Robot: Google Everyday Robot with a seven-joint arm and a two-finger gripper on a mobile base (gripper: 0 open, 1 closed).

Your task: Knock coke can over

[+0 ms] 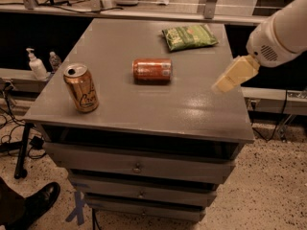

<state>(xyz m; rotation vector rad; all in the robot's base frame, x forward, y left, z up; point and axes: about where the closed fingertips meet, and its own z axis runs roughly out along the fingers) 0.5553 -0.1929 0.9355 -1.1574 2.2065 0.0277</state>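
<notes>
1. Gripper: cream-coloured, at the end of a white arm that enters from 2 o'clock. It hangs over the table's right margin, clear of every item. Released or clenched: cannot tell. Nothing is visibly held.
2. Coke can: red-orange with a silver end, lying on its side near the table's centre. Its long axis runs 9 to 3 o'clock. It lies at 9 o'clock from the gripper, well apart, with bare tabletop between them. One end faces the gripper, not the can's flank.
3. Judgement: the can is already toppled, so the task reads as done or nearly so. Any further move looks like a retreat rather than a push. A fresh nudge from 3 o'clock would meet the can end-on and slide it, not roll it.
4. Chip bag: green, flat, at 10 o'clock from the gripper and 1 o'clock from the coke can. It is apart from both.
5. Gold can: upright near the table's left front, at 8 o'clock from the coke can and farthest from the gripper.
6. Table: grey top over drawers.
7. Surroundings: a pump bottle sits on a ledge at 9 o'clock, and a dark shoe is on the floor at 7 o'clock.
</notes>
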